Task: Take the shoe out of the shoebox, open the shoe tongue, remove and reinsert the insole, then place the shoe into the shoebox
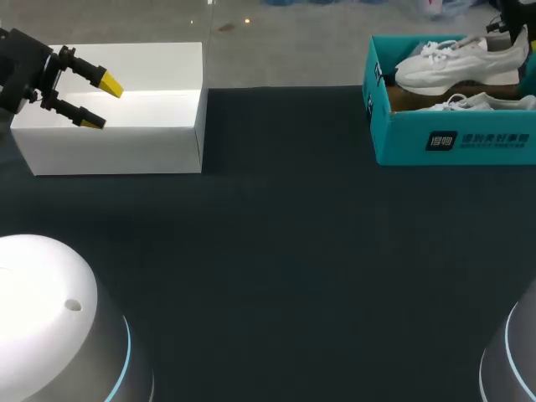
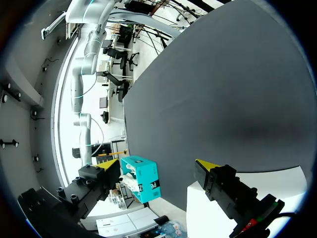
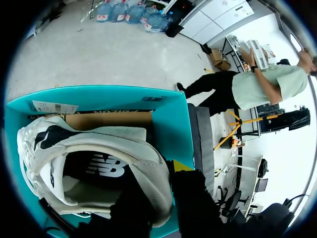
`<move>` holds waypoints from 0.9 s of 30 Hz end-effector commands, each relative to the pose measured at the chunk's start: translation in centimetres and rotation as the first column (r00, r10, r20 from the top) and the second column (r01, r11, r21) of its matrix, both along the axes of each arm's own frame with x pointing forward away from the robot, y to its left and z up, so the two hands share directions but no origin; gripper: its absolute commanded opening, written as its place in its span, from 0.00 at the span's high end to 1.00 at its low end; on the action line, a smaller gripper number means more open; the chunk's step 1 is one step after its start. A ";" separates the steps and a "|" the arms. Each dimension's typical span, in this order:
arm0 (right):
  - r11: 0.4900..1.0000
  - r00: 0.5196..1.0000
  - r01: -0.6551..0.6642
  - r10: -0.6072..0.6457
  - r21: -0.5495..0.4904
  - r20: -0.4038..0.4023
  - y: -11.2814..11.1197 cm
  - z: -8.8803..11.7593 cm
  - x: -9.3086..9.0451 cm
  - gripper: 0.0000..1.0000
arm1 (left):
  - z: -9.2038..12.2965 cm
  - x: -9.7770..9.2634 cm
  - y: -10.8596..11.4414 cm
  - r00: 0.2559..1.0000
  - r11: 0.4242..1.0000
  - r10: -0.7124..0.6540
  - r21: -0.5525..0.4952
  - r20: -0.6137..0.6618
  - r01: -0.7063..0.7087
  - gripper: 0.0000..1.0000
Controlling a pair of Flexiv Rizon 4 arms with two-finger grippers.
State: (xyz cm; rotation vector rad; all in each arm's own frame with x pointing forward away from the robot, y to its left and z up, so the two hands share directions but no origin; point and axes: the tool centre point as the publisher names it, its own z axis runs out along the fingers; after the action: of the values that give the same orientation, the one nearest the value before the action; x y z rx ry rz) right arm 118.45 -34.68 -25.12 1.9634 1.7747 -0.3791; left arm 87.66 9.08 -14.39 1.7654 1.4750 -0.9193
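Note:
A teal shoebox (image 1: pixel 452 138) stands at the table's back right and holds two white shoes. The upper shoe (image 1: pixel 452 63) is tilted, its heel raised toward my right gripper (image 1: pixel 512 33). In the right wrist view my right gripper (image 3: pixel 166 173) is shut on that white shoe (image 3: pixel 99 148) at its heel collar, one finger inside and one outside, over the teal shoebox (image 3: pixel 168 114). The second shoe (image 1: pixel 486 102) lies lower in the box. My left gripper (image 1: pixel 100 103) hangs open over the white box at the back left. From the left wrist view, my left gripper (image 2: pixel 158 166) faces the distant shoebox (image 2: pixel 146 181).
An open white box (image 1: pixel 117 142) sits at the back left on the dark table (image 1: pixel 276 251), under my left gripper. The arms' rounded bases (image 1: pixel 50 318) fill the front corners. The white box's edge (image 2: pixel 203 210) shows under the left fingers.

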 end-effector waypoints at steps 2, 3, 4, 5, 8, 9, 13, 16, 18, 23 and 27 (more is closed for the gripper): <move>1.000 1.000 0.002 -0.002 0.001 -0.002 0.0 0.1 0.2 1.00 | 0.1 0.0 0.0 1.000 1.000 0.000 0.004 0.001 0.000 0.00; 1.000 1.000 0.002 -0.002 0.001 -0.002 0.0 0.1 0.2 1.00 | 0.1 0.0 0.0 1.000 1.000 0.000 0.004 0.001 0.000 0.00; 1.000 1.000 0.002 -0.002 0.001 -0.002 0.0 0.1 0.2 1.00 | 0.1 0.0 0.0 1.000 1.000 0.000 0.004 0.001 0.000 0.00; 1.000 1.000 0.002 -0.002 0.001 -0.002 0.0 0.1 0.2 1.00 | 0.1 0.0 0.0 1.000 1.000 0.000 0.004 0.001 0.000 0.00; 1.000 1.000 0.021 -0.021 0.001 -0.006 -0.3 -0.4 0.5 1.00 | 0.1 0.0 0.0 1.000 1.000 0.000 0.004 0.001 0.000 0.00; 1.000 1.000 0.026 -0.026 0.003 -0.007 -0.4 -0.6 0.6 1.00 | 0.1 0.0 0.0 1.000 1.000 0.000 0.004 0.001 0.000 0.00; 0.999 0.999 0.033 -0.033 -0.004 -0.007 -0.8 -1.5 0.6 1.00 | 0.1 0.0 0.0 1.000 1.000 0.000 0.004 0.001 0.000 0.00; 0.999 0.999 0.053 -0.053 0.002 0.007 -1.2 -2.5 0.8 1.00 | 0.1 0.0 0.0 1.000 1.000 0.000 0.004 0.001 0.000 0.00; 0.998 0.998 0.057 -0.058 0.012 0.008 -1.4 -3.1 1.1 1.00 | 0.1 0.0 0.0 1.000 1.000 0.000 0.004 0.001 0.000 0.00; 0.998 0.999 0.052 -0.052 0.026 0.006 -1.5 -4.5 1.5 1.00 | 0.1 0.0 0.0 1.000 1.000 0.000 0.004 0.001 0.000 0.00; 0.999 0.999 0.048 -0.048 0.024 0.001 -1.7 -5.6 1.7 1.00 | 0.1 0.0 0.0 1.000 1.000 0.000 0.004 0.001 0.000 0.00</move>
State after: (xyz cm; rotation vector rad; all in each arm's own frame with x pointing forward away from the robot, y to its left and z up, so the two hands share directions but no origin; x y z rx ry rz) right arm 119.04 -36.17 -29.84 2.0160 1.7394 -0.3603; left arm 87.66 9.08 -14.39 1.7654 1.4750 -0.9193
